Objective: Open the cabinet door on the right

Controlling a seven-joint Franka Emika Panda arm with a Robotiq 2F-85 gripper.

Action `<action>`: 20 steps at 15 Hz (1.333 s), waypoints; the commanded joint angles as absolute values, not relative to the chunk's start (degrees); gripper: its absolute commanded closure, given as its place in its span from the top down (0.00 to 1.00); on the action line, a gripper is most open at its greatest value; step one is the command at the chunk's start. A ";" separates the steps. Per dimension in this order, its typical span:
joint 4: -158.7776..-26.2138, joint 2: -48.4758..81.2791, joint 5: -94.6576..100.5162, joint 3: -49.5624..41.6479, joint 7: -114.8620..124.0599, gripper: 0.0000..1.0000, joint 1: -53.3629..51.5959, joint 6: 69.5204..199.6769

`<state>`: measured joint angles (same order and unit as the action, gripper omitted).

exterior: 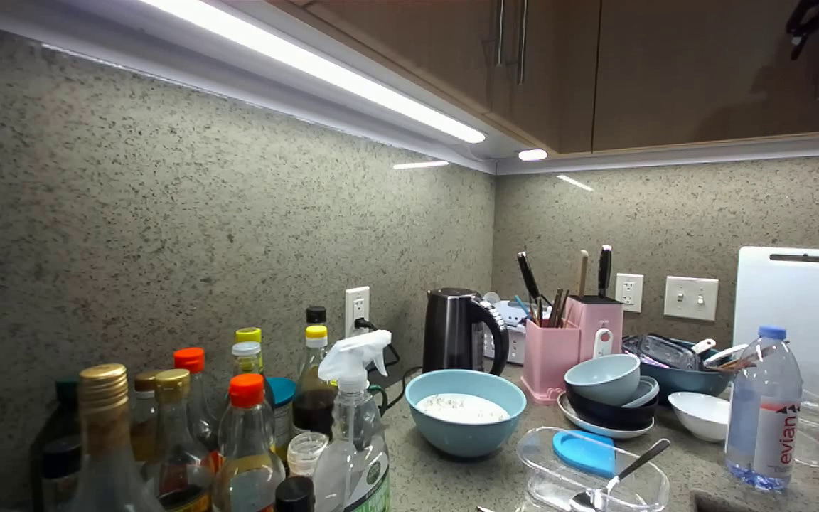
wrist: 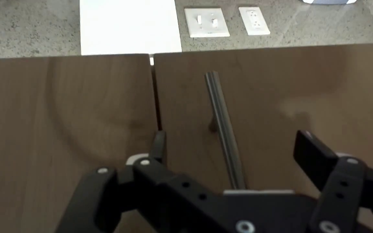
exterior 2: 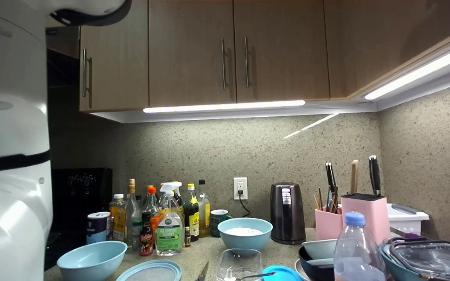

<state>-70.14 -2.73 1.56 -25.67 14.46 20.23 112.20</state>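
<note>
The cabinet door (exterior: 701,78) is a flat brown wood-grain panel at the upper right in an exterior view; it looks shut. The wrist view, upside down, shows the door (wrist: 270,74) right of a dark gap. Its metal bar handle (wrist: 223,119) runs between my spread fingers. My gripper (wrist: 231,142) is open, with a finger on each side of the handle in the picture, and neither seems to touch it. I cannot tell how far the fingertips are from the door. The handle's lower end is hidden behind the gripper body. Part of the gripper (exterior: 807,28) shows before the door.
A neighbouring cabinet panel (wrist: 60,106) lies across the gap. Handled doors (exterior 2: 191,50) hang on the adjoining wall. Below, the counter holds a kettle (exterior: 452,331), pink knife block (exterior: 598,327), bowls (exterior: 466,427), a water bottle (exterior: 765,412) and several sauce bottles (exterior: 246,441).
</note>
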 commanded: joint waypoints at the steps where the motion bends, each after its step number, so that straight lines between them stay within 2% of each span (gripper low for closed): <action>1: -69.27 -1.96 1.48 -26.14 15.63 1.00 20.24 112.66; 12: -63.83 2.59 -4.61 -28.33 15.38 1.00 21.24 114.67; 13: -63.06 3.06 -5.71 -28.74 15.51 0.75 21.37 113.71; 15: -61.74 4.05 -7.11 -29.57 16.24 0.67 21.59 112.97; 20: -60.23 4.75 -10.60 -31.22 15.97 0.34 22.34 110.60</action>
